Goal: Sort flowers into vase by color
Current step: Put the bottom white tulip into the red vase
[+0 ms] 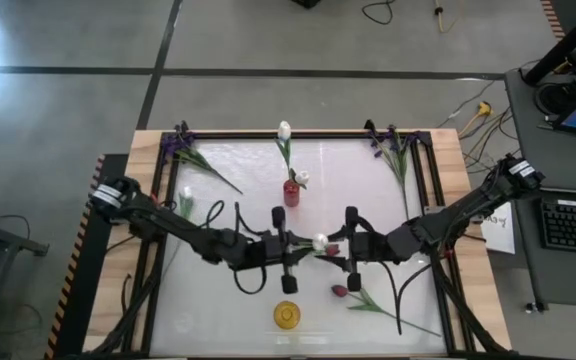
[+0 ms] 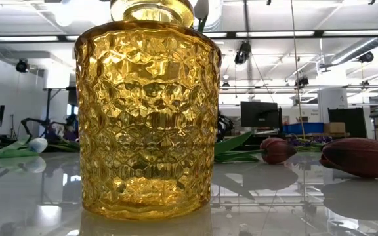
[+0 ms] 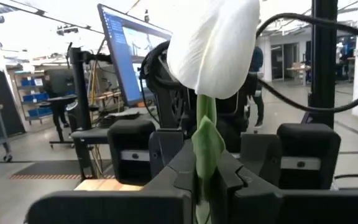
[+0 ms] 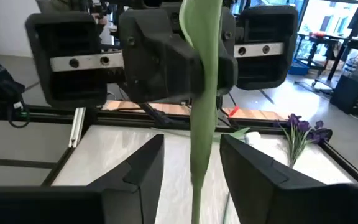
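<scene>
Meeting mid-tabletop, both arms share one white tulip held clear of the surface, likely a handover. Left end effector is clamped on the stem just below the bud. Right end effector straddles the stem with its fingers spread, not gripping. Red vase already carries white blooms; yellow vase stands empty nearby. Low view is blocked by the yellow vase, so the handover is hidden there.
</scene>
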Motion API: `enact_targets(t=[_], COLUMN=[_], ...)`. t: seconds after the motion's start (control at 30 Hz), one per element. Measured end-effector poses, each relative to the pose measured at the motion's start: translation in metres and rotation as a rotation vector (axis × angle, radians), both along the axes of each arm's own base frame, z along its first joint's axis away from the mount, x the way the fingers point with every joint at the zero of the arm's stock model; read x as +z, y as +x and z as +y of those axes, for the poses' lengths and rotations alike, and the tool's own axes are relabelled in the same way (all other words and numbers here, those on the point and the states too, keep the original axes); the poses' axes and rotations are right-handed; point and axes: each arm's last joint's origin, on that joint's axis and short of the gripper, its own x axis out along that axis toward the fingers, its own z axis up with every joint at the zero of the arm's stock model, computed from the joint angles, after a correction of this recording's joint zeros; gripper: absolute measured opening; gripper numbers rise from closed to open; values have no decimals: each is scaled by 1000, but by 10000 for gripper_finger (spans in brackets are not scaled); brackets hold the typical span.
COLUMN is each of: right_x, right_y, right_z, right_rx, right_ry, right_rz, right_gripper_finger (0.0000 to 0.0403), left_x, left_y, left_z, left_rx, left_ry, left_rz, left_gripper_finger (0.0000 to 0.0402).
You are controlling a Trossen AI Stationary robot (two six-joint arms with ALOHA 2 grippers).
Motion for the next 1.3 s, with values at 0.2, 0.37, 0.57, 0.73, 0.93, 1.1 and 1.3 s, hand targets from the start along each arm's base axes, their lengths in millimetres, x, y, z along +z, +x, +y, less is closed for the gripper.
enact_targets(t=[0.2,0.37,0.57,0.73,0.93,1.1,1.3], right_x=[-1,0,4,14,30,41,46], right_y=[1,0,0,-6,-15,-15,-3], right_z=[0,-1,-5,-14,-37,-62,-94], right_rx=[-1,-6,-20,-40,-173,-265,-352], right_ry=[-1,-8,-26,-54,-109,-157,-250], right_rz=[4,2,-13,-39,-59,-110,-184], right_gripper_finger=[88,20,14,13,13,13,13], left_x=[-1,9,23,38,40,18,-14], left_y=[7,8,10,-4,-34,-58,-65], left_z=[-2,-3,-5,-3,6,16,21], left_rx=[11,-6,-23,-9,4,74,159], left_ry=[37,18,32,71,-10,-141,-234], left_rz=[125,197,225,335,519,708,777], left_gripper_finger=[0,19,76,126,163,170,169])
